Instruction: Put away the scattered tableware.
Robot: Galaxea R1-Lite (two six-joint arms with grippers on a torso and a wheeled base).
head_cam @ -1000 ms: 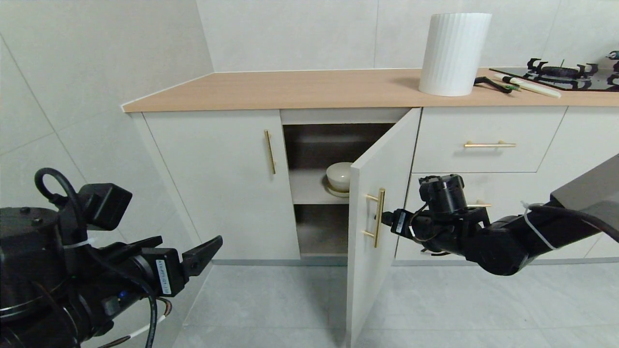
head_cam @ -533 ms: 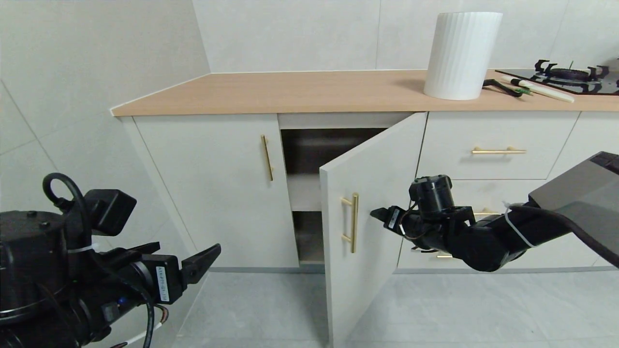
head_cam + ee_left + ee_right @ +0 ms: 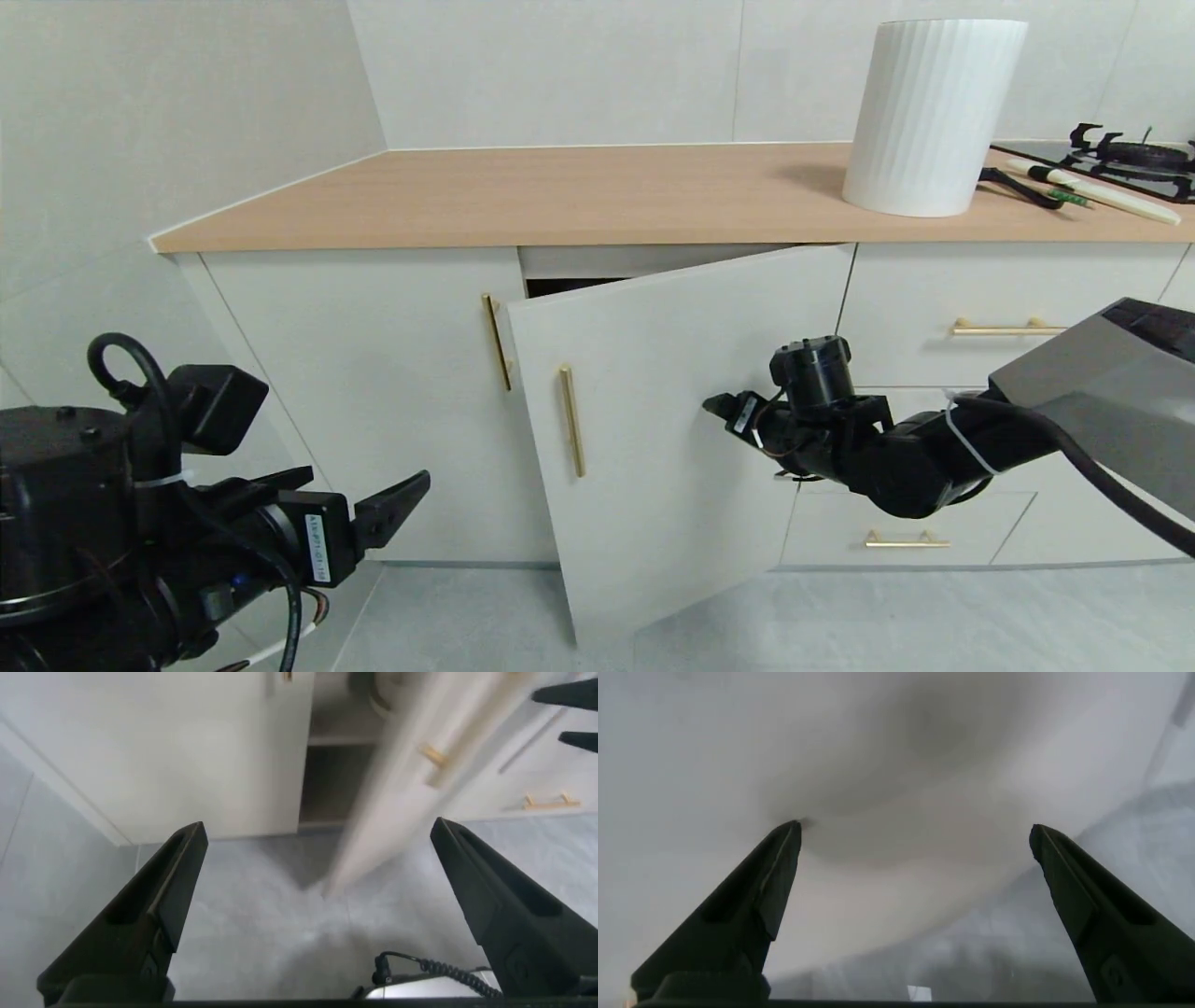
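Observation:
The white cabinet door (image 3: 653,420) with a gold handle (image 3: 571,420) stands nearly closed, leaving a thin dark gap at its top left. My right gripper (image 3: 717,407) is open, its fingertips against the door's outer face, right of the handle. The right wrist view has the open right gripper (image 3: 915,831) close up to the pale door surface (image 3: 906,756). My left gripper (image 3: 373,478) hangs open and empty low on the left, over the floor. From the open left gripper (image 3: 316,831), the swinging door (image 3: 402,775) and the dark cabinet opening (image 3: 332,784) lie ahead.
On the wooden counter (image 3: 560,191) stand a tall white ribbed container (image 3: 929,117), some utensils (image 3: 1092,187) and a hob (image 3: 1134,154). Drawers with gold handles (image 3: 1008,327) sit to the right. A second closed door (image 3: 373,392) and a tiled wall (image 3: 140,140) are on the left.
My right gripper let go of the handle's side and pushed the door leftward, from wide open to nearly closed. The bowl inside is now hidden. The head camera also shifted.

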